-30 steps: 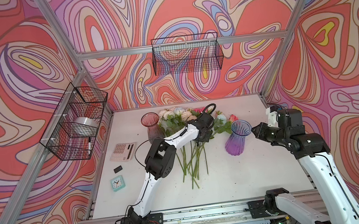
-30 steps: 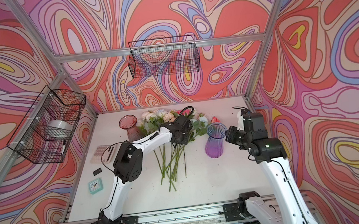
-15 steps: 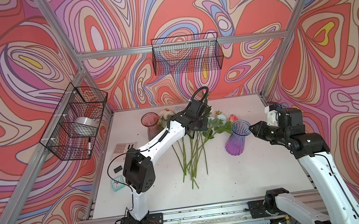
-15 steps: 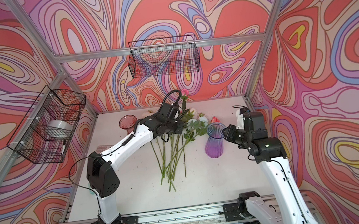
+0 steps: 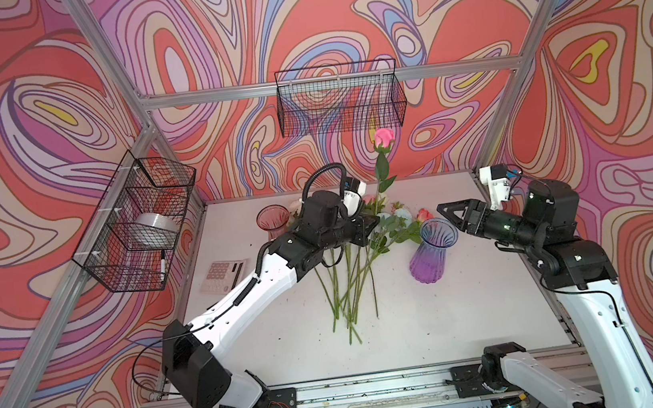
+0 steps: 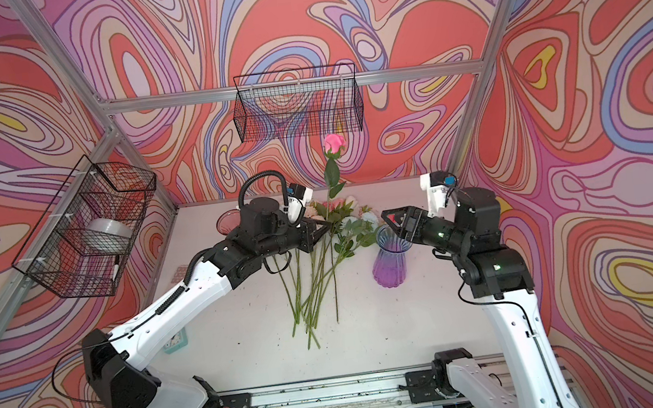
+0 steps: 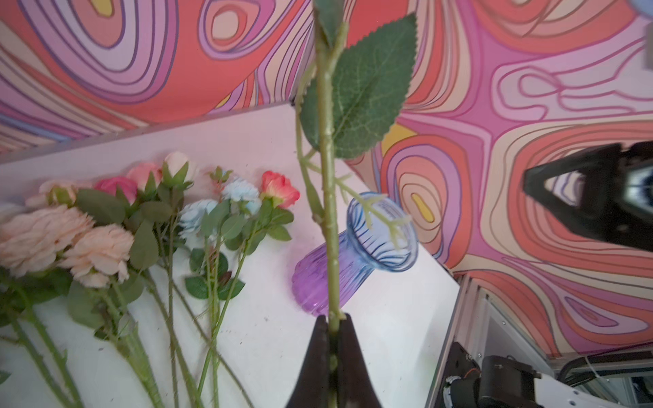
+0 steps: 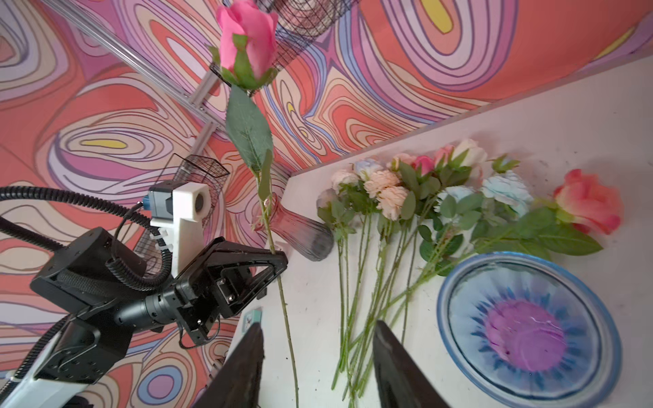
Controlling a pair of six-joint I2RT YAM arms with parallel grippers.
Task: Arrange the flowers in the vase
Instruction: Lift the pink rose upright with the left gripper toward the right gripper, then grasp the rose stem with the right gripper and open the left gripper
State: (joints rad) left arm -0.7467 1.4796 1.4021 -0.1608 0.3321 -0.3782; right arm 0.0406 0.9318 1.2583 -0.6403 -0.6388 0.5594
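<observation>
Pink, the bloom of one rose stands high against the patterned back wall, lifted clear of the white table. The left gripper is clamped tight on its green stem partway down, so the rose stands nearly upright; the wrist view shows the stem pinched between the two dark fingers, with its lower end hanging below them. The other flowers lie flat in a loose bunch at mid-table, peach, white, pale blue and coral heads toward the back wall and stems fanned toward the front. Just right of the bunch stands the purple-and-blue glass vase, upright, with no stem in its mouth. The right gripper hovers near the vase's rim on its right side, jaws parted with nothing between them. A reddish glass vase stands at the back, left of the bunch.
</observation>
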